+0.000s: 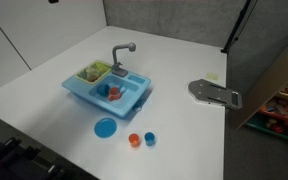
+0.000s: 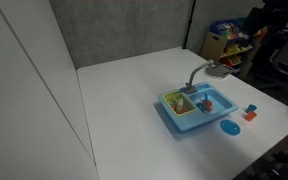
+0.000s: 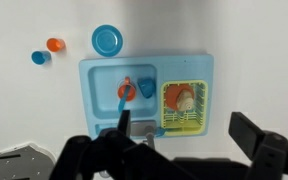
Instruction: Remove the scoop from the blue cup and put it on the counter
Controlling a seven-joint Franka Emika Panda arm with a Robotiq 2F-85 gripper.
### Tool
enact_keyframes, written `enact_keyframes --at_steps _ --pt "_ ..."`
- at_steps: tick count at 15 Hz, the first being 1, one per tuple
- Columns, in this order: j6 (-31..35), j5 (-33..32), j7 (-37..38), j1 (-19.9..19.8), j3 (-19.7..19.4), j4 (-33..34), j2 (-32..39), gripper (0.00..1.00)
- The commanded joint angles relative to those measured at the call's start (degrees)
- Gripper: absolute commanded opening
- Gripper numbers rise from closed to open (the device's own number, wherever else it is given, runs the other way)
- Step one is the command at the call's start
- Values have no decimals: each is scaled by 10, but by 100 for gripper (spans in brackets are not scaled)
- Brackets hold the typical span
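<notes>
Just one plate (image 3: 106, 40) on the counter (image 3: 249, 35).

Brightness: All three views were bright and evenly lit across the counter (image 1: 184, 60).
Source: The light looked diffuse and came from above.
Shadows: They were soft and short. In an exterior view a faint one hugged the base of the sink (image 1: 109, 92).
Glare: In the wrist view the counter was washed out almost to plain white. In an exterior view the wall (image 2: 24, 90) was just as pale and flat.
Focus: The gripper (image 3: 189, 150) was dark and soft-edged at the bottom of the wrist view, and the sink beyond it was sharper.
Detail: All the pictures were coarse, and small things showed only as blobs of colour.
Background: In both exterior views the room beyond the counter was dimmer.
</notes>
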Motion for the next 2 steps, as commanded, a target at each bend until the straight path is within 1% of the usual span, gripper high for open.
enact_keyframes --at_steps 1,2 --pt "-21 3 -17 -6 13 7 -10 100" --pt "-7 2 -2 -10 15 1 -5 100"
